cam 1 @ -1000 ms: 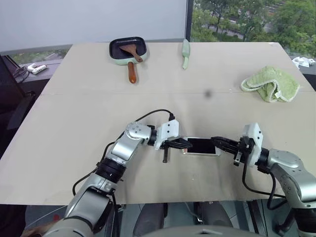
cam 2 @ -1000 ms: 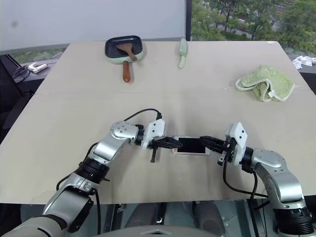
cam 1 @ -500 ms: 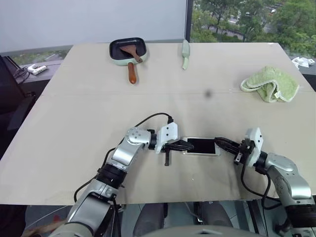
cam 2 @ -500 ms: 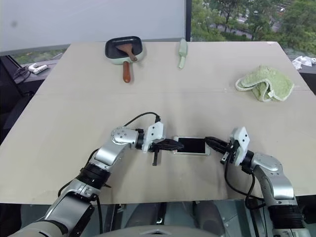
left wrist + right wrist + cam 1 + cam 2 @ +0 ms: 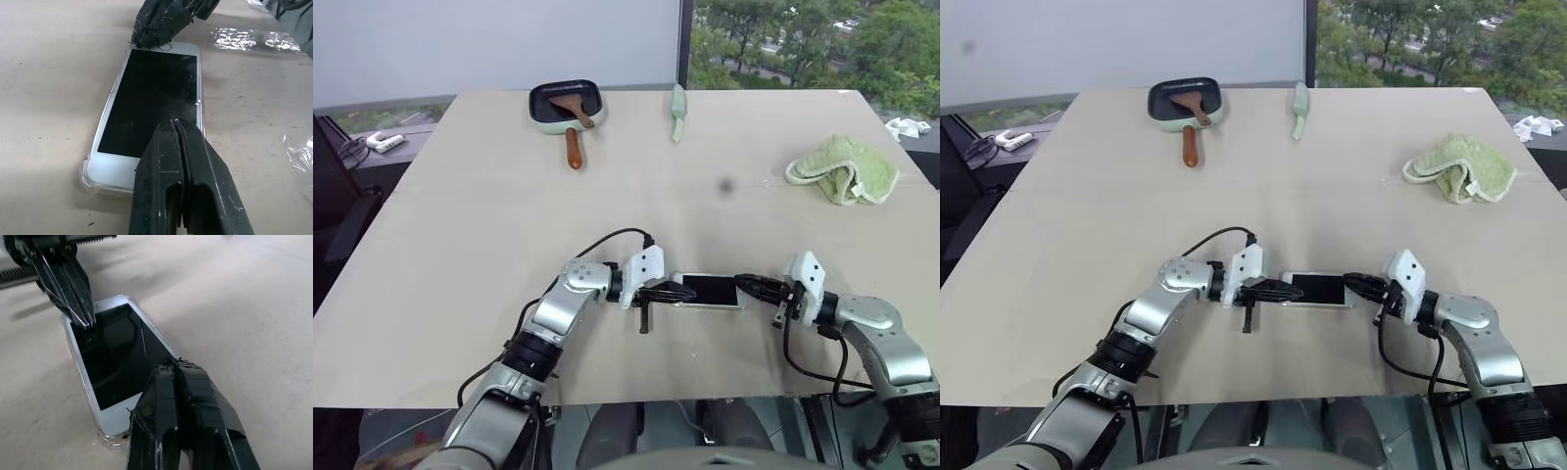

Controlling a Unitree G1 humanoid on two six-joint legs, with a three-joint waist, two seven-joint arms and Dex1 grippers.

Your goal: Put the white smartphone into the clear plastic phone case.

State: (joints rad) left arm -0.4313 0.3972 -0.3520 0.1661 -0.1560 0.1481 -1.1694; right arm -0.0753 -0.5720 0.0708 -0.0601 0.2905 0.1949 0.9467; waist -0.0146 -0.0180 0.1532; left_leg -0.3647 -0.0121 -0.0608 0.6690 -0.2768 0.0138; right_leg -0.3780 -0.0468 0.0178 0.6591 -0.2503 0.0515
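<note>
From my station, the left gripper (image 5: 178, 128) covers the near end of the white smartphone (image 5: 151, 93). I cannot trace the clear plastic phone case (image 5: 88, 177) beyond one corner. The right gripper (image 5: 171, 369) hides the phone's opposite bezel.

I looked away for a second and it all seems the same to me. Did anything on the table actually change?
Very little. The right claw has sunk lower, onto its end of the white smartphone. The left claw stayed shut at the other end. The phone lies flat in the clear plastic phone case on the table, where it was. The pan and green cloth have not moved.
</note>
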